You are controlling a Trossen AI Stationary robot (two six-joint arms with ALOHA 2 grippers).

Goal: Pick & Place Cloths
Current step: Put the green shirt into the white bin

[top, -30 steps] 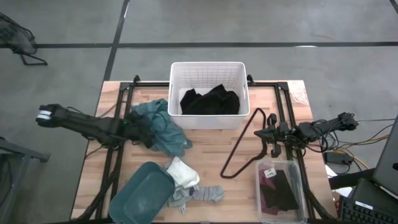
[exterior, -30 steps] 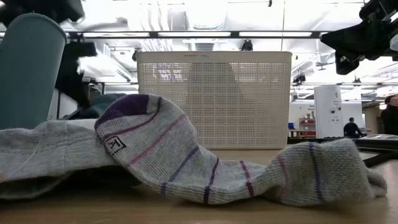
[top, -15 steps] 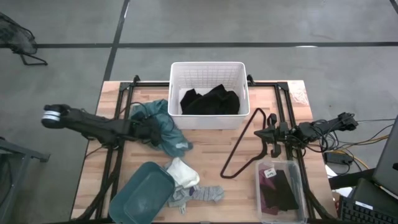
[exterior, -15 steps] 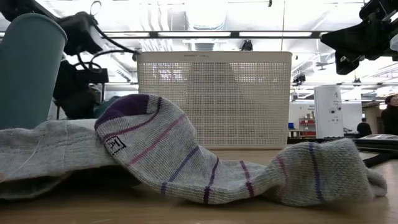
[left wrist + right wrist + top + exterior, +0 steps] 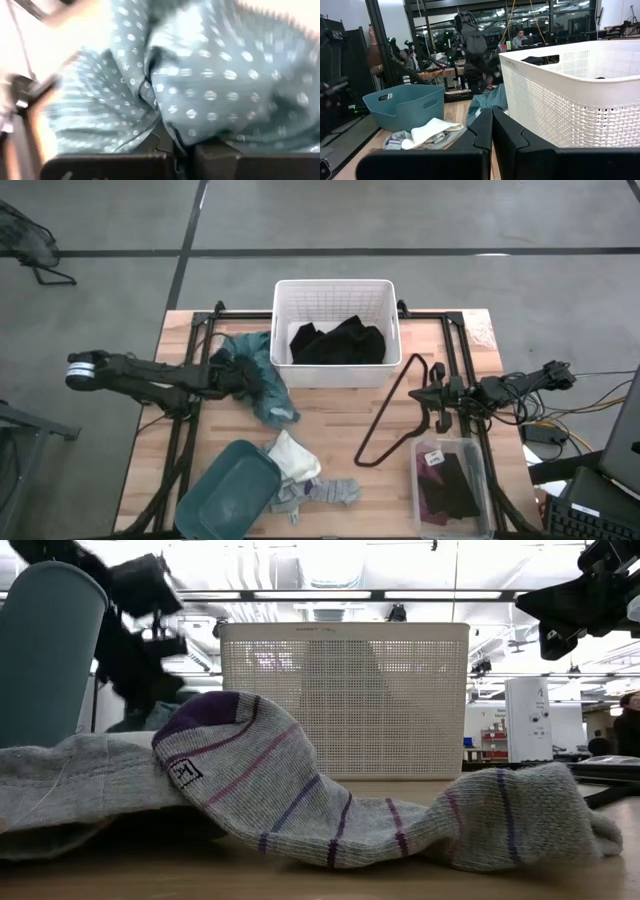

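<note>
Since half a second ago the left gripper [image 5: 232, 374] has drawn the teal cloth [image 5: 262, 380] closer to the white slatted basket [image 5: 334, 292], so the fabric now bunches against the basket's left wall with a narrower tail trailing onto the wood. Its fingers are pinched tight on a fold of that soft, white-dotted teal cloth [image 5: 210, 85]. Nearer the table's front edge lies the smooth teal plastic bin [image 5: 230, 485], turned at an angle, with a crumpled white cloth [image 5: 293, 456] just beside it and a knitted grey sock [image 5: 322, 493] with purple stripes touching both. Inside the basket sits a rumpled black cloth [image 5: 338, 343]. A thin black wire hanger [image 5: 388, 412] lies flat on the planks between basket and right arm. The right gripper [image 5: 492, 131] waits at the right edge, fingers pressed together on nothing, above a clear plastic box [image 5: 452, 488] holding flat maroon and black cloths [image 5: 448, 488].
</note>
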